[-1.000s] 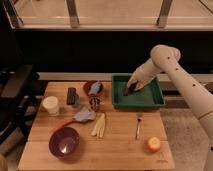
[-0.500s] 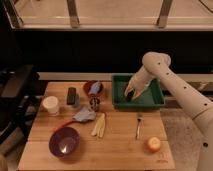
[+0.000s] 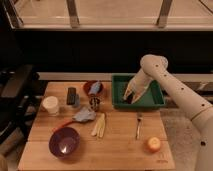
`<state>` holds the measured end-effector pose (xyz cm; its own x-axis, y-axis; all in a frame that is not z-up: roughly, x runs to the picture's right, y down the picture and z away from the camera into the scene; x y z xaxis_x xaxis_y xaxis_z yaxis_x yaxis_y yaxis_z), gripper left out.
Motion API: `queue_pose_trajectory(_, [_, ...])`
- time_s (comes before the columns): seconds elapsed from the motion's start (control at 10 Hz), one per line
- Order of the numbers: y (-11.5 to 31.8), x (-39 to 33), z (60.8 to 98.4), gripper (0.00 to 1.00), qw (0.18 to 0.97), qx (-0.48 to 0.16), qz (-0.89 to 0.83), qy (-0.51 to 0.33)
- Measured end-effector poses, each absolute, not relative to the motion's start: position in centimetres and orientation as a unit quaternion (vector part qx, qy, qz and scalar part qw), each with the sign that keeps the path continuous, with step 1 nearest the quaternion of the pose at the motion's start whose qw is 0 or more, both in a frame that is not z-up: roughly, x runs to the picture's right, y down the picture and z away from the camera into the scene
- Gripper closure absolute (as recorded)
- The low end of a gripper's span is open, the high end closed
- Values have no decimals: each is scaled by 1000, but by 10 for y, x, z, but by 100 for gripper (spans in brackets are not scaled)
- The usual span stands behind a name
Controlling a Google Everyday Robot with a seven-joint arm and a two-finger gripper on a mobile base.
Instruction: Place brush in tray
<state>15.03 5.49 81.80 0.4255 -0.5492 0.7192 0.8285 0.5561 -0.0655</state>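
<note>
The brush (image 3: 138, 125), a slim utensil with a dark handle and a small pale head, lies on the wooden table just in front of the tray, head towards it. The dark-green tray (image 3: 152, 102) stands at the table's back right. My gripper (image 3: 130, 95) hangs low inside the left half of the tray, well behind the brush and apart from it. A dark patch lies under the gripper on the tray floor; I cannot tell what it is.
A purple bowl (image 3: 64, 141) stands front left and an orange fruit (image 3: 153, 144) front right. A red-handled utensil (image 3: 75, 119), pale sticks (image 3: 99, 125), a small cup (image 3: 94, 103), a black block (image 3: 71, 95), a white cup (image 3: 50, 105) and a red bowl (image 3: 93, 88) fill the left half.
The arm has swung left and down over the tray, so the gripper now sits lower in its left half. The brush on the table has not moved.
</note>
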Motion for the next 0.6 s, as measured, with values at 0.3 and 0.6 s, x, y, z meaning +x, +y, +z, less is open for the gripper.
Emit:
queue_pose_trajectory(0.3, [55, 150, 818, 20, 817, -211, -422, -332])
queue_pose_trajectory(0.6, [57, 151, 818, 20, 817, -213, -421, -332])
